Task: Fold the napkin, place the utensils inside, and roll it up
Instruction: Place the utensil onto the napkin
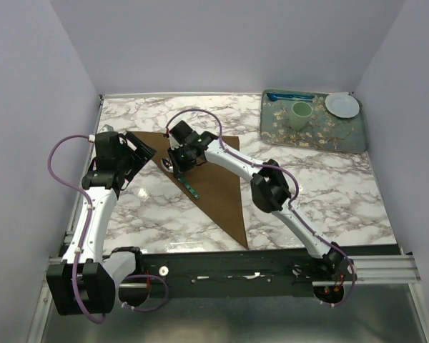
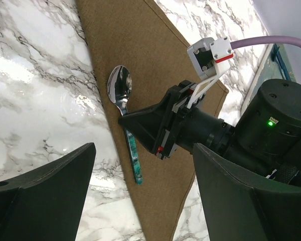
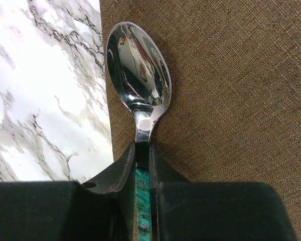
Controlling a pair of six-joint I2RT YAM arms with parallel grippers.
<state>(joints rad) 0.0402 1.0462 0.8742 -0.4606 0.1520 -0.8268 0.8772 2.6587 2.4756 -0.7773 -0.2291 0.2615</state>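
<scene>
The brown napkin lies folded into a triangle on the marble table, also seen in the left wrist view and the right wrist view. The spoon rests flat along the napkin's left edge, silver bowl toward the far side and teal handle toward the near side. My right gripper is low over the spoon's neck. Its jaws straddle the handle, narrowly apart, and the spoon lies on the cloth. My left gripper hovers wide open just left of the napkin, holding nothing.
A patterned tray stands at the back right with a green cup, a white plate and a bright blue utensil. White walls close in the table on three sides.
</scene>
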